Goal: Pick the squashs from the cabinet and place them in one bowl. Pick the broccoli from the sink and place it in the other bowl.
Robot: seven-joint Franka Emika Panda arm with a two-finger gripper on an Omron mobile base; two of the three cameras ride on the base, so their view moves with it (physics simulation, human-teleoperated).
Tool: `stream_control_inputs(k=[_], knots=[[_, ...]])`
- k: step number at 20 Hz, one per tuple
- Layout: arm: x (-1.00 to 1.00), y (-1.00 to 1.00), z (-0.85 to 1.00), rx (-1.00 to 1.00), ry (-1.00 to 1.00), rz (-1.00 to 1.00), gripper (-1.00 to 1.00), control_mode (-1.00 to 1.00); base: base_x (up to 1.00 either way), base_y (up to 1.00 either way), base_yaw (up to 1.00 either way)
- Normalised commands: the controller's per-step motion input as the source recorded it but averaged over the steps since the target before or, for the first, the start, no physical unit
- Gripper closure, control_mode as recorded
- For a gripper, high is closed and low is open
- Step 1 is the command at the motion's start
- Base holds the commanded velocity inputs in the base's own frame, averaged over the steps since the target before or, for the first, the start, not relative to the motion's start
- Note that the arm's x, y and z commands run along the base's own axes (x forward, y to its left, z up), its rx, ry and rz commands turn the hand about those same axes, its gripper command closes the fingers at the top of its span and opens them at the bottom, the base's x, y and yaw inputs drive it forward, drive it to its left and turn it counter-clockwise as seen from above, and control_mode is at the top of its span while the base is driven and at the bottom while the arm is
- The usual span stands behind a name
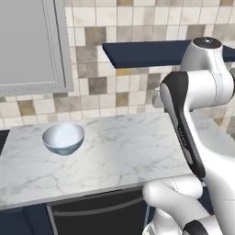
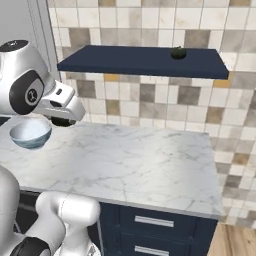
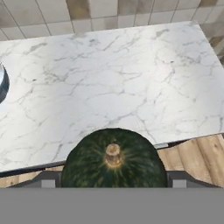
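Observation:
A dark green squash [image 3: 113,162] with a tan stem fills the bottom of the hand view, and my gripper [image 3: 112,180] is shut on it, one finger on each side. In the right base view the hand [image 2: 61,119] hangs above the counter, just right of a pale blue-white bowl [image 2: 31,134]. That bowl [image 1: 63,137] stands empty at the counter's left. A second squash [image 2: 178,52] sits on the navy cabinet shelf [image 2: 145,61], toward its right end. The broccoli and the sink are out of view.
The white marble counter [image 1: 119,151] runs along a tiled wall. A light grey wall cupboard [image 1: 32,41] hangs at the upper left. Navy drawers [image 2: 150,220] sit below the counter, with wooden floor [image 2: 235,242] past its right end.

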Motion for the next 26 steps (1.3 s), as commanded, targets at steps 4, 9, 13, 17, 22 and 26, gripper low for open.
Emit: stream_control_inputs(k=[4, 9, 13, 17, 22, 26], knots=[[0.0, 0.0, 0.0, 0.0, 0.0, 0.0, 1.0, 1.0, 0.08, 0.94, 0.0], [0.01, 0.18, -0.06, 0.0, 0.0, 0.0, 1.0, -1.0, 0.04, 0.77, 0.0], [0.14, 0.78, -0.21, 0.0, 0.0, -0.02, 1.0, -1.0, 0.0, 0.0, 0.0], [0.42, 0.42, -0.03, 0.0, -0.02, -0.15, 1.0, -1.0, 0.0, 0.0, 0.0], [0.95, 0.28, -0.05, 0.03, 0.01, -0.03, 1.0, -1.0, 0.0, 0.0, 0.0], [1.0, 0.08, -0.24, 0.18, 0.14, 0.0, 1.0, -1.0, 0.0, 0.0, 0.0]])
